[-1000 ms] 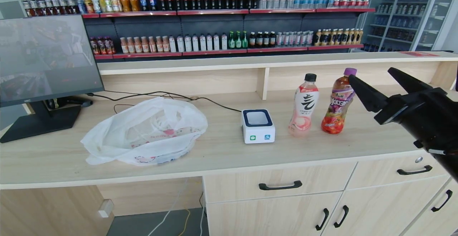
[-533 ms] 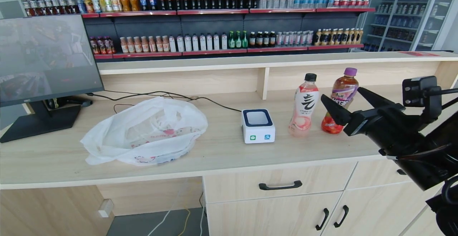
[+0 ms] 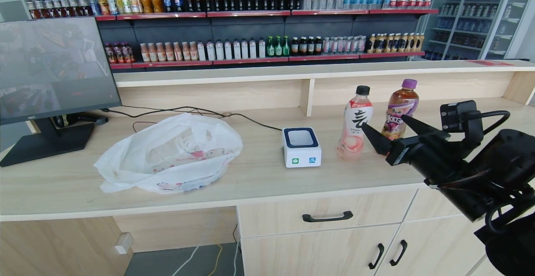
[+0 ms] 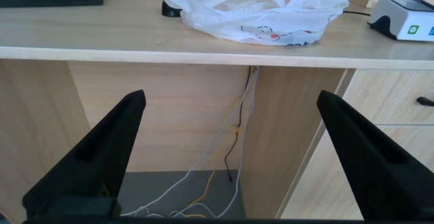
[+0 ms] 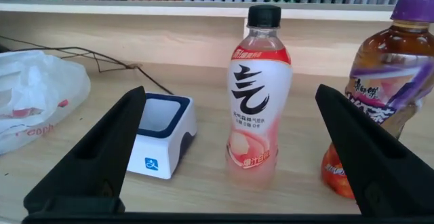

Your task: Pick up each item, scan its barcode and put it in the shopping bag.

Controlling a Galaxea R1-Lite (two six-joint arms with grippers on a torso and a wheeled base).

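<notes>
A pink-labelled bottle with a black cap (image 3: pixel 354 122) (image 5: pixel 258 95) stands upright on the wooden counter (image 3: pixel 259 171), just right of the white barcode scanner (image 3: pixel 301 146) (image 5: pixel 159 134). A purple-capped bottle (image 3: pixel 399 108) (image 5: pixel 383 88) stands beside it, further right. My right gripper (image 3: pixel 391 131) is open at the height of the bottles' labels, just right of the pink bottle and in front of the purple one, touching neither. The white shopping bag (image 3: pixel 171 154) (image 4: pixel 261 10) lies open on the counter's left half. My left gripper (image 4: pixel 230 153) hangs open below the counter edge.
A monitor (image 3: pixel 54 79) on a black stand occupies the far left, with cables (image 3: pixel 188 111) trailing behind the bag. A raised wooden ledge (image 3: pixel 309 77) backs the counter. Drawers with black handles (image 3: pixel 327 217) sit below. Shelves of drinks (image 3: pixel 250 25) line the rear wall.
My right gripper has dropped from beside the purple bottle's cap and moved left, now sitting at label height between the two bottles' fronts. The bottles, scanner and bag have not moved.
</notes>
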